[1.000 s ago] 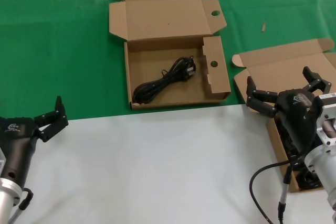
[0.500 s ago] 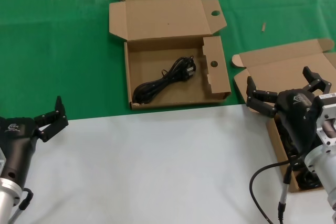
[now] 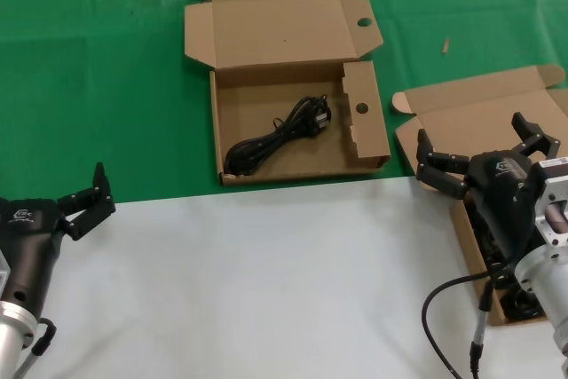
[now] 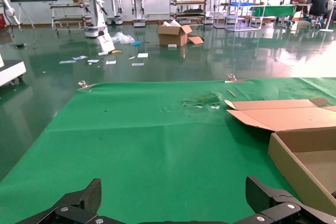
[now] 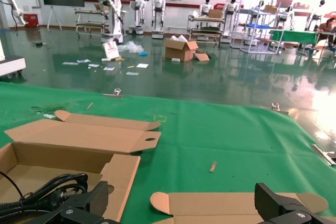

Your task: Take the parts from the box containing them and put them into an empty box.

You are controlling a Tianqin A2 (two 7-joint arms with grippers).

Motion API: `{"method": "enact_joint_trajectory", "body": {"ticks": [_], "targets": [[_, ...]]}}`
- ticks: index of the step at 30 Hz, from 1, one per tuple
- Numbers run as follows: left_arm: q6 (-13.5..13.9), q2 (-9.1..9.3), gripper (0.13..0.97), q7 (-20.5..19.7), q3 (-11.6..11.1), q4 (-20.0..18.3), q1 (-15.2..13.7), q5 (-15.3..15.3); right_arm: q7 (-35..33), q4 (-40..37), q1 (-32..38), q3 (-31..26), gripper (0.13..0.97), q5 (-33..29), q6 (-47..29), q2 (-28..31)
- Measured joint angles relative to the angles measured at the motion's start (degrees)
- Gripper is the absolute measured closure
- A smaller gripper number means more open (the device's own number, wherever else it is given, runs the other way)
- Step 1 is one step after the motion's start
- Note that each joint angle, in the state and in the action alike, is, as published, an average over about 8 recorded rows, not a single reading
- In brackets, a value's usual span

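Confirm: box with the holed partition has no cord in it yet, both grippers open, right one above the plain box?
Not quite. The box with the holed partition already holds a coiled black cord; the head view shows it on the box floor. The rest stands: left gripper and right gripper are both open, the right one above the plain box.

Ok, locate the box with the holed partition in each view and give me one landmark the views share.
Head view: the partition box sits centre, lid open, one power cord inside.
Left wrist view: only its corner and lid show at the right edge.
Right wrist view: lower left, cord visible inside.
Shared landmark: the green mat under it in all three.
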Motion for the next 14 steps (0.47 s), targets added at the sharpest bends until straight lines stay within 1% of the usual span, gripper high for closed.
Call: {"method": "enact_joint_trajectory", "body": {"ticks": [14], "targets": [[0.0, 0.00, 0.132, 0.0, 0.0, 0.0, 0.0, 0.0, 0.0, 0.0, 0.0, 0.0, 0.129, 0.0, 0.0, 0.0]]}}
